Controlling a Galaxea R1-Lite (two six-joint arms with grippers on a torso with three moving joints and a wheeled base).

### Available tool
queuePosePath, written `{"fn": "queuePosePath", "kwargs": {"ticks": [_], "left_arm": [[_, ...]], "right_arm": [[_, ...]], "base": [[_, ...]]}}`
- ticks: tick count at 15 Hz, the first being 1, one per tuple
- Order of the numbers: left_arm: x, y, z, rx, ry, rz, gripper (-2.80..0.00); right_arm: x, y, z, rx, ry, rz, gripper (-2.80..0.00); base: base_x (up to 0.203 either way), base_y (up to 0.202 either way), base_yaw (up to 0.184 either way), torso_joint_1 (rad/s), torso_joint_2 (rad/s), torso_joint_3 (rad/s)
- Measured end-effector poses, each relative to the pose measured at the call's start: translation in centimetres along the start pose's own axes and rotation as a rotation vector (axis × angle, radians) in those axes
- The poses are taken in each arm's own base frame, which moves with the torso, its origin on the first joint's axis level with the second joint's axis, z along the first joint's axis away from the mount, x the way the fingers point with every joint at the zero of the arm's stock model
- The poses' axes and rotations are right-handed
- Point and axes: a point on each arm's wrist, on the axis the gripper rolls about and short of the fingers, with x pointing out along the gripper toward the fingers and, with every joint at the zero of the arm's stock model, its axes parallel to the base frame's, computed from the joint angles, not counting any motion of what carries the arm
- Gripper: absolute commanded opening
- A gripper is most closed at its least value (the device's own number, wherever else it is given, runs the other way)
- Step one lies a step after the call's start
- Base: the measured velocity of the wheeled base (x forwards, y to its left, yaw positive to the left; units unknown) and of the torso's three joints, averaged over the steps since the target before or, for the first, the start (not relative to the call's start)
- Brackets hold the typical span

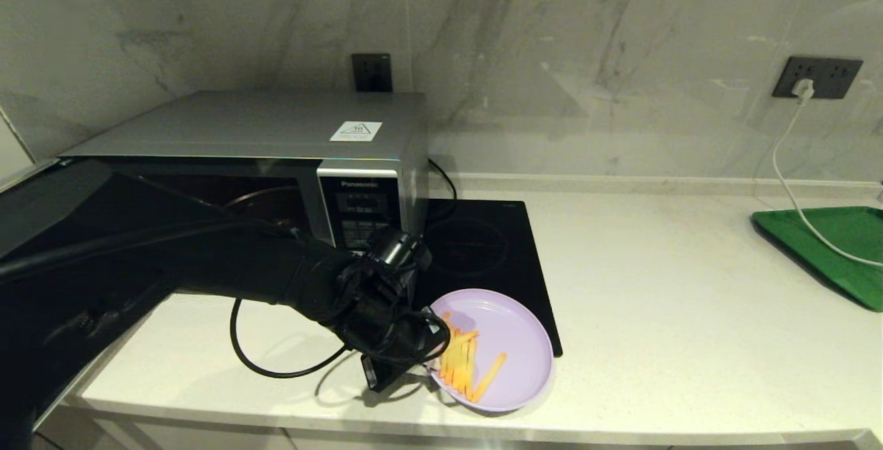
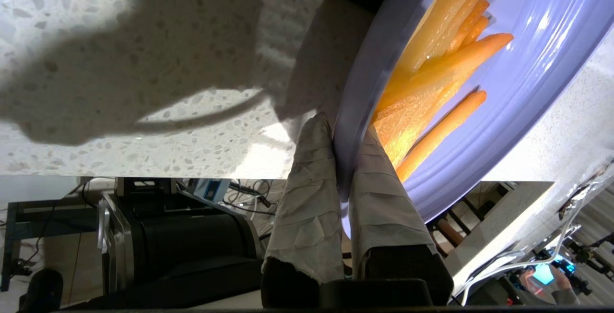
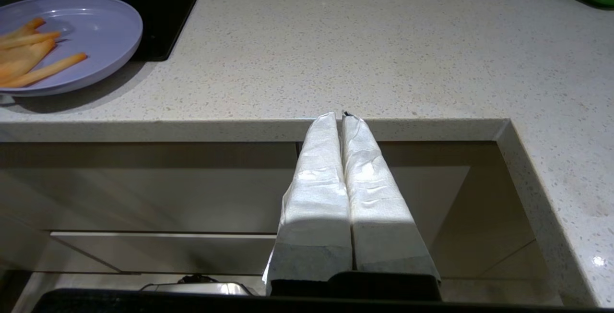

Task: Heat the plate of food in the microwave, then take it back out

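Left gripper (image 2: 341,159) clamped on plate of food (image 1: 514,339) rim | right gripper (image 3: 341,126) closed, empty, above counter edge

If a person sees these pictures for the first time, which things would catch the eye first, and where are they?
First, the lilac plate of food at the counter's front edge, partly over the black hob, its rim pinched by the left hand. Next, the microwave at the back left, its door hanging open. The right hand waits shut above the counter edge.
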Motion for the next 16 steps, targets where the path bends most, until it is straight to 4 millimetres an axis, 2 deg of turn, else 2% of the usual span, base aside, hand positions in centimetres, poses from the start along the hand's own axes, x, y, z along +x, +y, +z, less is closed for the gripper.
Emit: {"fn": "queuePosePath", "kwargs": {"ticks": [6,11,12,16], "left_arm": [[0.9,-0.2,0.4,0.0,-0.078,0.073,-2.8],[1.3,-0.4,0.5,-0.002,-0.076,0.088,-2.8],[1.2,-0.4,0.5,-0.002,-0.075,0.09,0.0],[0.8,-0.4,0.6,-0.009,-0.083,0.085,0.0]], "right_arm": [[0.0,0.0,0.0,0.0,0.0,0.0,-2.8],[0.0,0.0,0.0,0.0,0.0,0.001,-2.8],[0.0,0.0,0.0,0.0,0.0,0.001,-2.8],[0.0,0.0,0.0,0.0,0.0,0.0,-2.8]], "base": [[0.0,0.0,0.0,0.0,0.0,0.0],[0.0,0.0,0.0,0.0,0.0,0.0],[0.0,0.0,0.0,0.0,0.0,0.0],[0.0,0.0,0.0,0.0,0.0,0.0]]}}
